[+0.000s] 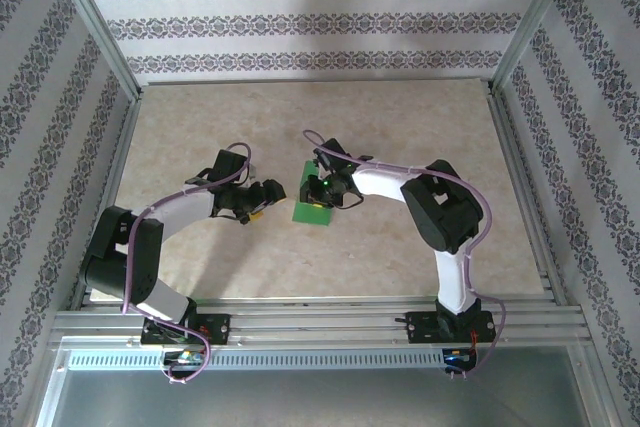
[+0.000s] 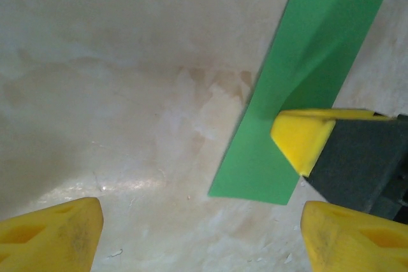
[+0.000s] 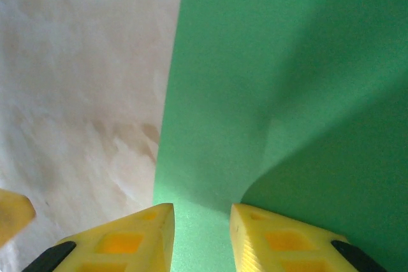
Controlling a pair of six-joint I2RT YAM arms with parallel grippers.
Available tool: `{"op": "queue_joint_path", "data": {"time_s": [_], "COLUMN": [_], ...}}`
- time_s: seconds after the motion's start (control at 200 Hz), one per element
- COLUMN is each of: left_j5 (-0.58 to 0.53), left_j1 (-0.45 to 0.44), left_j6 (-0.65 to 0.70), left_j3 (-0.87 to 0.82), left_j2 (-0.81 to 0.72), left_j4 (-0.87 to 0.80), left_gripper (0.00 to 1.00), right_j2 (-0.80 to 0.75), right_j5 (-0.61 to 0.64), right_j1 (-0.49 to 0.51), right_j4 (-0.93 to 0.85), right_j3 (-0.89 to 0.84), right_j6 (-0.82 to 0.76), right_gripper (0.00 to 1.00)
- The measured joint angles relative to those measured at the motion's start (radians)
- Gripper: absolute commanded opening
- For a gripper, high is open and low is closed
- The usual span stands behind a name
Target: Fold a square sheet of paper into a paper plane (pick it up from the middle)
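Note:
The square sheet of paper [image 1: 310, 210] lies on the table's middle as a bright green strip. My right gripper [image 1: 320, 189] stands on it with its fingertips pressed down. Its jaws are a narrow gap apart, and flat green paper [image 3: 255, 62] shows between them [image 3: 201, 224]. A shadow on the paper starts beside its right finger. One of its yellow fingertips [image 2: 303, 141] rests on the sheet in the left wrist view. My left gripper [image 1: 266, 195] hovers low just left of the paper, open wide [image 2: 201, 227] over bare table.
The beige marbled table [image 1: 400, 127] is fenced by a metal frame and patterned walls on three sides. Both arm bases sit on the rail at the near edge. Open tabletop lies behind and to both sides of the paper.

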Motion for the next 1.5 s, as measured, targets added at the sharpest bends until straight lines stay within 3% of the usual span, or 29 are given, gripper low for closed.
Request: {"op": "queue_joint_path", "data": {"time_s": [0.235,0.52,0.779,1.089,1.504], "left_j5": [0.027,0.076,0.129,0.15,0.192], "left_j1": [-0.019,-0.12,-0.177,-0.182,-0.189], "left_j6": [-0.003,-0.033,-0.056,-0.06,-0.097], "left_j3": [0.015,0.039,0.07,0.089,0.097], "left_j2": [0.022,0.076,0.196,0.23,0.255], "left_j4": [0.002,0.005,0.042,0.062,0.131], "left_gripper": [0.69,0.5,0.42,0.39,0.28], "right_j2": [-0.079,-0.239,-0.165,-0.121,-0.114], "right_j5": [-0.045,-0.012,-0.001,-0.002,-0.006], "right_j1": [-0.037,-0.119,-0.146,-0.146,-0.146], "right_j4": [-0.081,0.004,0.008,0.014,0.018], "right_j3": [-0.071,-0.202,-0.198,-0.164,-0.159], "right_j6": [-0.135,-0.021,0.023,0.022,0.021], "right_gripper": [0.31,0.3,0.3,0.3,0.3]}}
